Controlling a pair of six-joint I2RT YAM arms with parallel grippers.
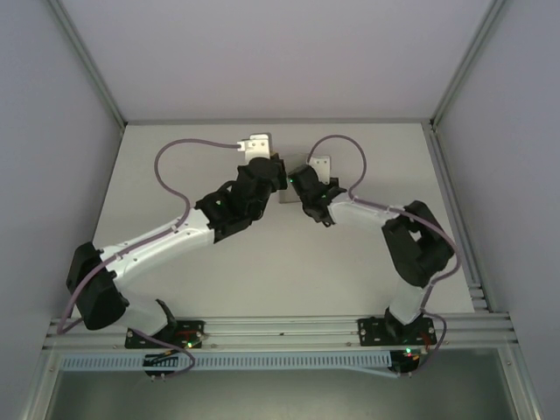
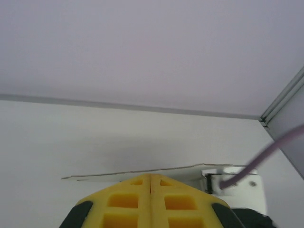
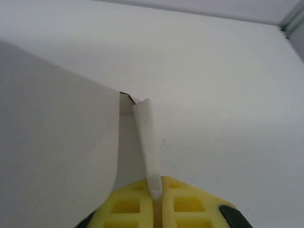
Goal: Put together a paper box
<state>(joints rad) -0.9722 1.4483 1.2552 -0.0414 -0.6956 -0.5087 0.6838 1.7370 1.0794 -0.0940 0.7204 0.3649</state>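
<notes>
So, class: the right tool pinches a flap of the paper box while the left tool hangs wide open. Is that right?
Not quite: the left tool is shut tight, not open, as the left wrist view shows. The right tool does pinch a flap of the paper box.

- Paper box [image 3: 146, 142]: thin white card, matt and smooth, slightly rough at the cut edge.
- Left gripper [image 2: 150, 176] and right gripper [image 3: 156, 190]: matt yellow moulded plastic, with black plastic at the sides.
- Table [image 1: 262, 271]: smooth, matt white.
- Frame rails [image 1: 289, 328]: bare silvery metal.
- Cable [image 1: 171, 166]: smooth lilac sheath.
</notes>
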